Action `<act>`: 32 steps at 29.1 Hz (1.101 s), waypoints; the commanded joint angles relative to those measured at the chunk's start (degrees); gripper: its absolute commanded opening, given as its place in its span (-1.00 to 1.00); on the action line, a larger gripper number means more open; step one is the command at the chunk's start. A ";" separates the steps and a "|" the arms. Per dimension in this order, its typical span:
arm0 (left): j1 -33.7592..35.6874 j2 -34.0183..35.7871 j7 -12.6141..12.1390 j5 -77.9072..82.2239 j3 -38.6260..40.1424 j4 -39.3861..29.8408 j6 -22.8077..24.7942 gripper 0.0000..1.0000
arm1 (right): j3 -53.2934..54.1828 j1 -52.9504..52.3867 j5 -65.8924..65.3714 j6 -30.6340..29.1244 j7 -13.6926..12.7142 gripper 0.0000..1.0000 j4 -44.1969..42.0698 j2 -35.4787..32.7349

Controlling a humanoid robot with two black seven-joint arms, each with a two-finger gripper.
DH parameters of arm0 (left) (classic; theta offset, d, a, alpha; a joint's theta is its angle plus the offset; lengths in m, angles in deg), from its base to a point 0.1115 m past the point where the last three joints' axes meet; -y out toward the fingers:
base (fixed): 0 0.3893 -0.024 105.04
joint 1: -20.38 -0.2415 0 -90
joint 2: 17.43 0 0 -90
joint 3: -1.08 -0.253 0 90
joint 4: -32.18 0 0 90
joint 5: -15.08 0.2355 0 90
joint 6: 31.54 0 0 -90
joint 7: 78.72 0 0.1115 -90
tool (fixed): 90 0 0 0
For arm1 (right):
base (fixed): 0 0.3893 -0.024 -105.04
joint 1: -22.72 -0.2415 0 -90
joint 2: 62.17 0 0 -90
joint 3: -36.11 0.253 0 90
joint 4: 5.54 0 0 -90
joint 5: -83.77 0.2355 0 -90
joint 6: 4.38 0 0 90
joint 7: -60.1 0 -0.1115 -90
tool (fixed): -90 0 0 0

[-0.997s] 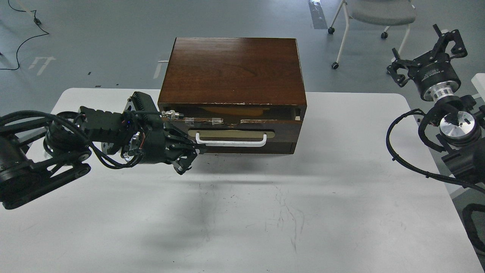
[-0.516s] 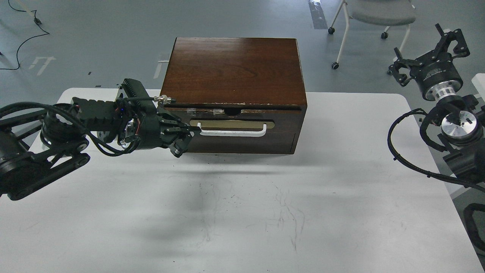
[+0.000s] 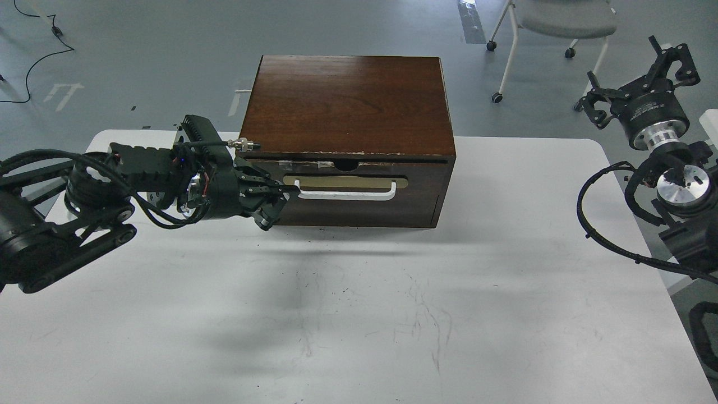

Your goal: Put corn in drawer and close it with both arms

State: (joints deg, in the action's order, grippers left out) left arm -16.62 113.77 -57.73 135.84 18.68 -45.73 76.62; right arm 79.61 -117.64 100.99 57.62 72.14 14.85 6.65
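The white table [image 3: 359, 314] is scuffed with dark scratches near the front. Further back, the left gripper [image 3: 277, 203] sits at the left end of the drawer [image 3: 348, 193], its claw closed, one finger touching the white handle [image 3: 345, 194]. The drawer is pushed in, flush with the brown box [image 3: 348, 104]. The corn cannot be seen. Off to the right, the right gripper [image 3: 639, 70] is held up, claw spread wide, holding nothing. It has white writing, too small to read. A grey chair [image 3: 561, 22] stands behind.
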 commanded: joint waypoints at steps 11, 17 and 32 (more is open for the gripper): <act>0.53 0.11 0.19 -2.71 -0.01 0.92 -1.19 -1.00 | 0.00 0.00 0.00 0.00 0.00 1.00 0.00 0.00; 0.71 0.90 3.44 -8.52 0.25 -1.89 -1.11 -1.00 | 0.00 -0.08 0.00 0.00 0.00 1.00 0.00 0.00; 0.18 6.44 7.01 -53.34 9.74 4.61 -4.45 0.64 | 0.00 -0.35 0.00 0.00 0.44 1.00 0.27 -0.79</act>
State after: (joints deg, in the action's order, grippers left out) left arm -16.16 119.92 -50.72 89.43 27.56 -44.21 74.77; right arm 79.62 -117.94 100.99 57.62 72.50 15.13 5.87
